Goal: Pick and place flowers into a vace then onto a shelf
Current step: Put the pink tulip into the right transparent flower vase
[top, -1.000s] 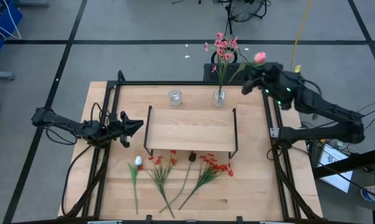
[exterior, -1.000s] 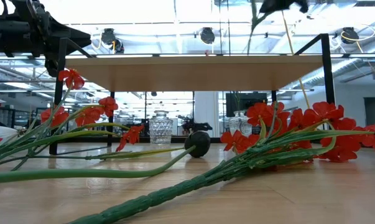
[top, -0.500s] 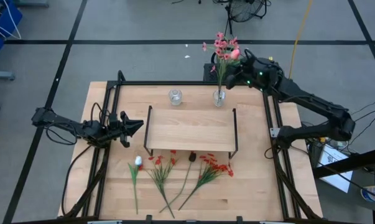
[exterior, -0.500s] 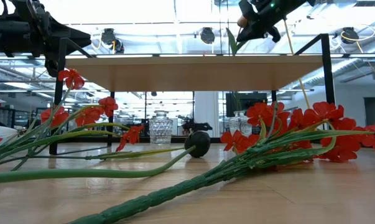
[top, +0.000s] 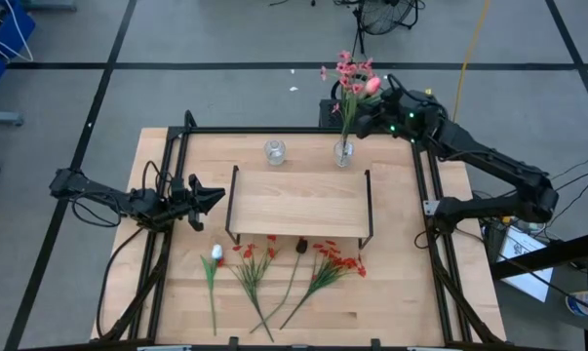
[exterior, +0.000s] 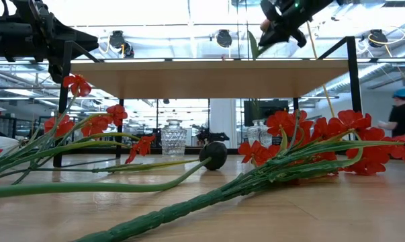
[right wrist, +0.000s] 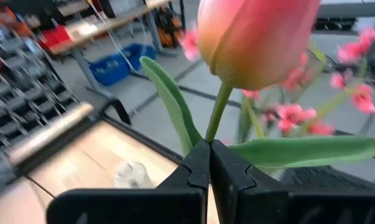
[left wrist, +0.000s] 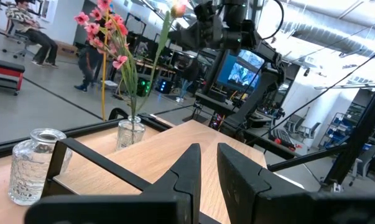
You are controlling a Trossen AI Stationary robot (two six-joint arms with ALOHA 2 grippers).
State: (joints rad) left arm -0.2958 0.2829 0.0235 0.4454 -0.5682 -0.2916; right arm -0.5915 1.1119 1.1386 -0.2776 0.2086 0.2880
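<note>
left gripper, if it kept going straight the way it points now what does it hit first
Probably the shelf: the left gripper points across the table at its near end frame. In the left wrist view a black bar crosses just ahead of the fingers, though depth is unclear.

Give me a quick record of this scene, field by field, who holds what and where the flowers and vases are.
right claw: shut on pink tulip, above the filled vase
filled vase: behind the shelf, holds pink blossom stems
empty vase: behind the shelf, to its left
shelf: top bare
flowers on table: lying in front of the shelf
left claw: shut, empty, left of the shelf
</note>
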